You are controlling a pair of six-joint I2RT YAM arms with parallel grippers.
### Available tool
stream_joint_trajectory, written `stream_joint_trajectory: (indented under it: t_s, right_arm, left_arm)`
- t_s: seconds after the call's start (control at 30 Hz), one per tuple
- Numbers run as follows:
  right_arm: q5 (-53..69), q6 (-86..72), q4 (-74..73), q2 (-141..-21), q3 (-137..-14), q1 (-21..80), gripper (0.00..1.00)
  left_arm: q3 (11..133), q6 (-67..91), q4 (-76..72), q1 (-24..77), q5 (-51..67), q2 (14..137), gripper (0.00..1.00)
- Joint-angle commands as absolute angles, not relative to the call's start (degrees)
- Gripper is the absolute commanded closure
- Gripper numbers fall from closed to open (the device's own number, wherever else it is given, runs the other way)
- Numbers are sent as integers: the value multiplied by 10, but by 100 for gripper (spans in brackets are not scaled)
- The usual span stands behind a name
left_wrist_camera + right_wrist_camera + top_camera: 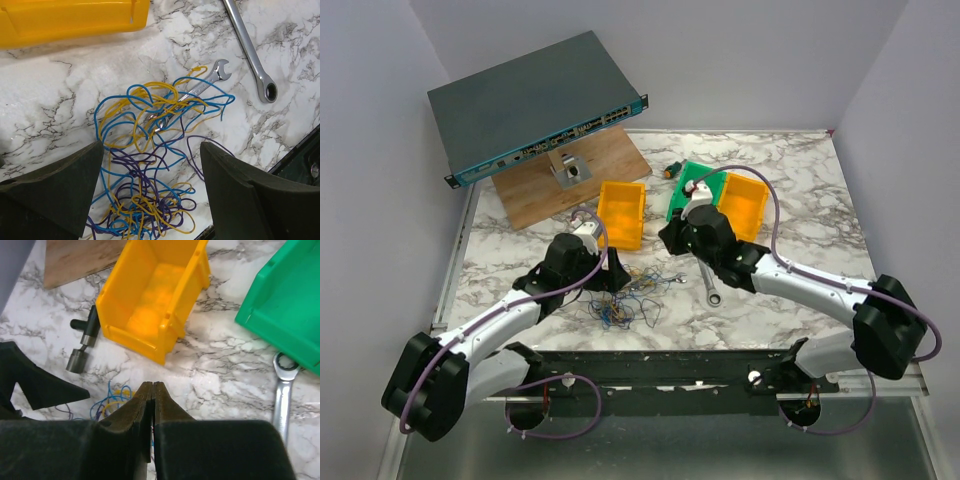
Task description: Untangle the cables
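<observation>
Hovering over the cables (142,207), left gripper (151,157) spread wide and empty; right gripper (152,388) clenched, holding nothing.

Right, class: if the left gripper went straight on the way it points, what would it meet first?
The left gripper would most likely meet the cables, lying between its open fingers with a small wrench caught among them; depth is hard to judge.
</observation>
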State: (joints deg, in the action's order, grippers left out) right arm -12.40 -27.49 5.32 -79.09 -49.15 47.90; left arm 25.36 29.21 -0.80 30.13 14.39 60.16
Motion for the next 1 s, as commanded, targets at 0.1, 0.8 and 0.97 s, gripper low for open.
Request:
stream_joint_trajectory:
  t_s: [0.1,0.8,0.97]
  right_arm:
    - [-35,-251,-17,-817,-507,478,59]
    - [86,-297,170,-901,-413,608,41]
    - [74,-309,186,-940,-418,607,52]
  left_arm:
    - [262,312,42,304,112,598,22]
    - [242,374,156,302,52,464,27]
    - [250,379,174,302,65,490,31]
